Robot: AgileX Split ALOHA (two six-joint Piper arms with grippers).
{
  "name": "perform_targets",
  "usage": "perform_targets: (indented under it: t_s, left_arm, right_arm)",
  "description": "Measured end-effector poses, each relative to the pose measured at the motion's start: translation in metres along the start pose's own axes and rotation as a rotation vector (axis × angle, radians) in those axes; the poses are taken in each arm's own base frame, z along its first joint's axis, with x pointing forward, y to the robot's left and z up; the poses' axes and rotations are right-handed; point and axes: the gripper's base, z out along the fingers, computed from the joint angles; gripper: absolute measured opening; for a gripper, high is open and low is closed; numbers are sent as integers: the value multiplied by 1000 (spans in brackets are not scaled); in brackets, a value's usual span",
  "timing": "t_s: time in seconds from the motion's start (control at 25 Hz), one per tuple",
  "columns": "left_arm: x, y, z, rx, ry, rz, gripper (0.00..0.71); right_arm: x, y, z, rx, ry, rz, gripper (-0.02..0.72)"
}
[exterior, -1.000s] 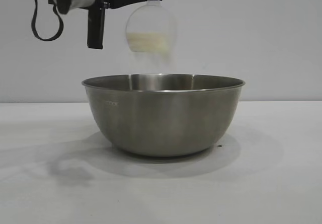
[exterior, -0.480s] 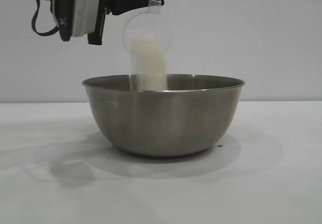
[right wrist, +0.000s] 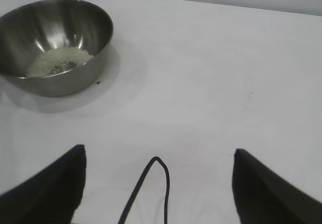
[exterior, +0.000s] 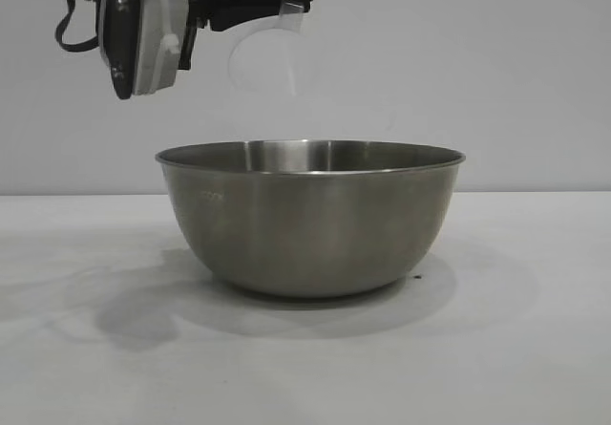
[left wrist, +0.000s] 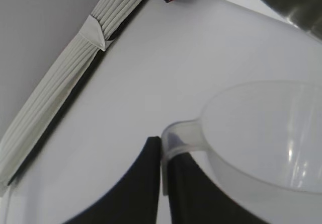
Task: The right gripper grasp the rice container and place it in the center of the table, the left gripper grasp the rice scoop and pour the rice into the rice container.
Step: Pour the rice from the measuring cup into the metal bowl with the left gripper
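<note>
The rice container [exterior: 310,220], a large steel bowl, stands in the middle of the white table [exterior: 535,349]. Above its left rim my left gripper [exterior: 294,3] is shut on the handle of the rice scoop [exterior: 270,57], which is tipped over and looks empty. In the left wrist view the fingers [left wrist: 146,183] pinch the frosted handle [left wrist: 173,138] of the rice scoop [left wrist: 261,133]. The rice [right wrist: 58,60] lies heaped in the bottom of the rice container [right wrist: 55,83]. My right gripper [right wrist: 158,151] hangs open over bare table, well away from the bowl, with nothing between its fingers.
A white ribbed strip [left wrist: 65,83] runs along the table's edge in the left wrist view. A thin black cable loop [right wrist: 160,171] hangs between the right fingers. A plain grey wall [exterior: 496,62] stands behind the table.
The left gripper rolled the scoop further over. The rice streamed out of it into the bowl, and the scoop is now empty. The bowl has not moved.
</note>
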Motion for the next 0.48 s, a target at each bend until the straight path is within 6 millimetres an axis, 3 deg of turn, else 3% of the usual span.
perform_targets:
  t_s: [0.48]
  left_arm:
    - [0,0,0,-5,0,143,0]
  right_arm:
    - [0,0,0,0,0,0,538]
